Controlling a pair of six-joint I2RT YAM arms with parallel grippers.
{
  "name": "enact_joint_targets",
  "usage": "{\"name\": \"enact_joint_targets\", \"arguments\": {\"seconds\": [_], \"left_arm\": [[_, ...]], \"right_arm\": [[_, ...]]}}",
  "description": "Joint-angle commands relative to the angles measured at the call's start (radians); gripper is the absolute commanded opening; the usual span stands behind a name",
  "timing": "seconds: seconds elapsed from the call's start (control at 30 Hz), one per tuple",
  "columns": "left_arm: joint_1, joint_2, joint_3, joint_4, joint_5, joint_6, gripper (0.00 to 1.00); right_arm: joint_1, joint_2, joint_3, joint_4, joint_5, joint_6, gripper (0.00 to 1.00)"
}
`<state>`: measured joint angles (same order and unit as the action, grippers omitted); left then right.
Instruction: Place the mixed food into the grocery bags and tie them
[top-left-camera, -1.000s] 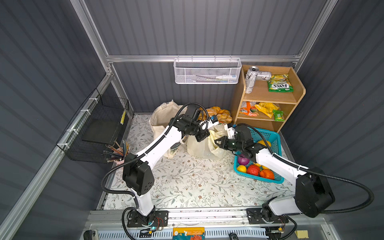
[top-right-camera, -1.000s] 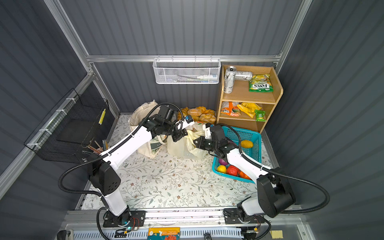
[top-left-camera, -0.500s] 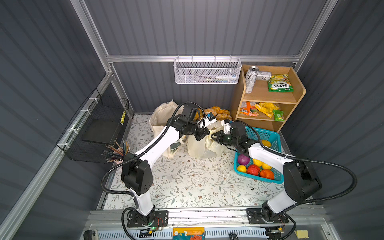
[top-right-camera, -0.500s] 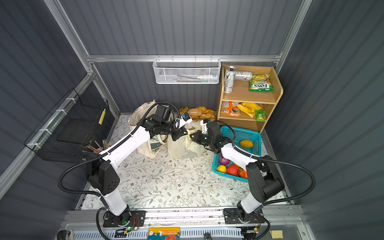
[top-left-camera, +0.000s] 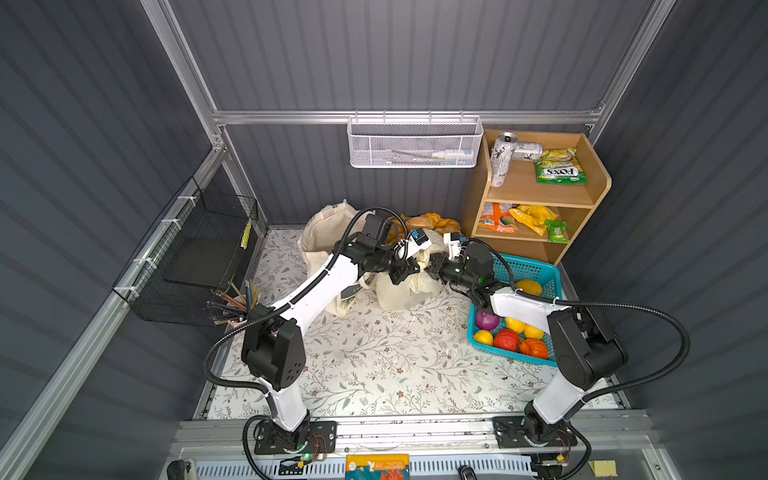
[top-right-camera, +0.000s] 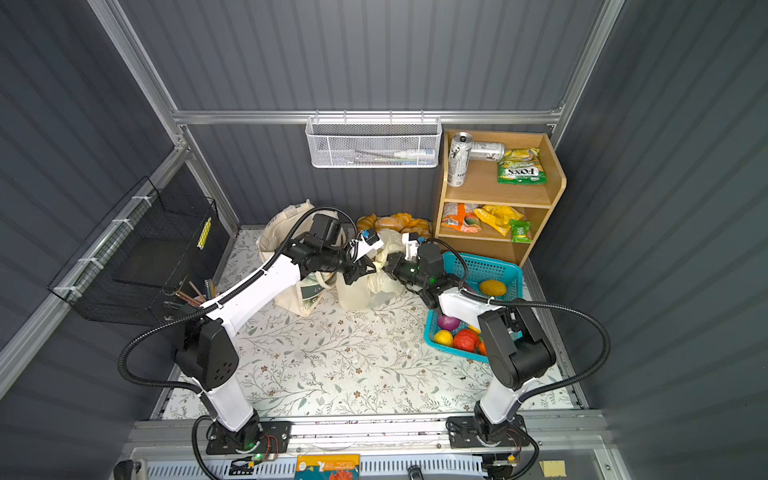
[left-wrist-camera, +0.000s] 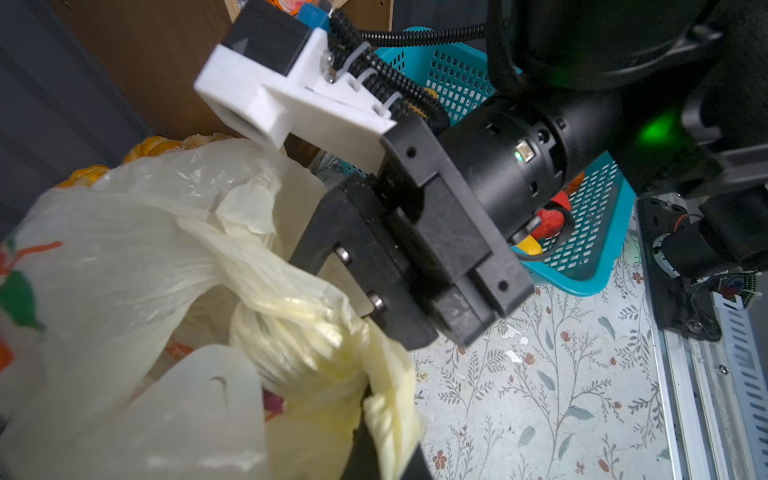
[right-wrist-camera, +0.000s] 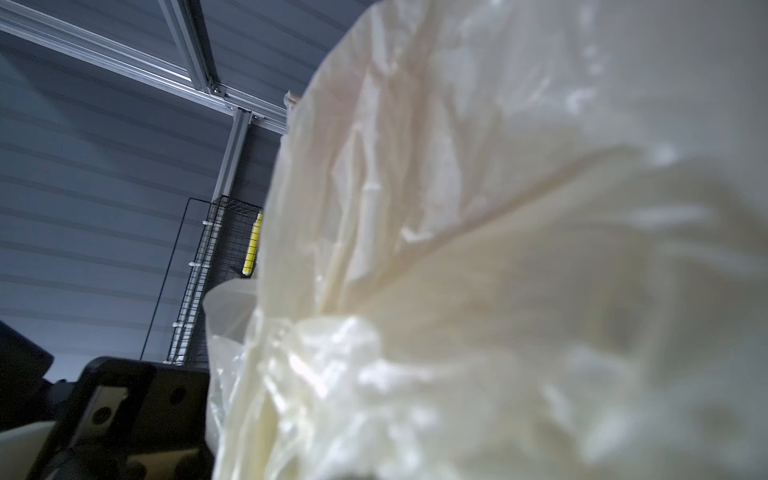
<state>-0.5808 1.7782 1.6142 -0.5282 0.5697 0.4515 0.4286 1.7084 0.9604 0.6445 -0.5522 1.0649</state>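
1. The left gripper (top-left-camera: 409, 269) is clamped fully closed. In the left wrist view a dark finger (left-wrist-camera: 362, 461) pinches a twisted rope of cream-yellow plastic, the handle of the plastic bag (left-wrist-camera: 124, 249)
2. The right gripper (top-left-camera: 433, 266) sits nose to nose with it, just across the bag's gathered top. Plastic is bunched right up against its jaws, which are barely open, and I cannot tell whether they have any hold
3. The plastic bag (top-left-camera: 399, 293) stands on the floral mat (top-left-camera: 395, 365) directly below the two grippers, with its neck drawn up and wrung tight. In the right wrist view its crinkled film (right-wrist-camera: 498, 249) fills most of the picture
4. Out to the left in both top views, the canvas tote (top-left-camera: 320, 237) slumps near the back wall behind the left arm, just beside the plastic bag
5. Over on the right, the turquoise basket (top-left-camera: 536, 270) lies under the right arm. The purple onion (top-left-camera: 486, 321) sits in its near corner among yellow and red toy produce
6. Behind the basket stands the wooden shelf (top-left-camera: 540, 195), with a green FOX'S packet (top-left-camera: 561, 172) on its top level
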Motion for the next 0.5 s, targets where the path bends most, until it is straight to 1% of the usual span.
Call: {"name": "enact_joint_targets", "arguments": {"seconds": [0.0, 0.13, 0.27, 0.33, 0.4, 0.47], "left_arm": [[-0.010, 0.000, -0.008, -0.031, 0.038, 0.016, 0.00], [-0.010, 0.007, -0.012, -0.043, 0.009, 0.031, 0.00], [-0.010, -0.017, -0.062, 0.016, -0.066, 0.023, 0.00], [-0.009, -0.033, -0.091, 0.050, -0.080, 0.018, 0.00], [-0.009, -0.051, -0.121, 0.094, -0.095, 0.006, 0.00], [-0.008, -0.062, -0.134, 0.121, -0.107, -0.005, 0.00]], "right_arm": [[-0.007, 0.016, -0.003, 0.100, -0.055, 0.034, 0.21], [-0.008, 0.002, -0.009, 0.088, -0.091, 0.029, 0.29], [-0.016, -0.025, -0.031, 0.038, -0.098, 0.004, 0.46], [-0.022, -0.035, -0.039, 0.002, -0.094, -0.003, 0.52], [-0.027, -0.050, -0.058, -0.036, -0.081, -0.006, 0.56], [-0.035, -0.064, -0.078, -0.057, -0.081, -0.011, 0.57]]}}
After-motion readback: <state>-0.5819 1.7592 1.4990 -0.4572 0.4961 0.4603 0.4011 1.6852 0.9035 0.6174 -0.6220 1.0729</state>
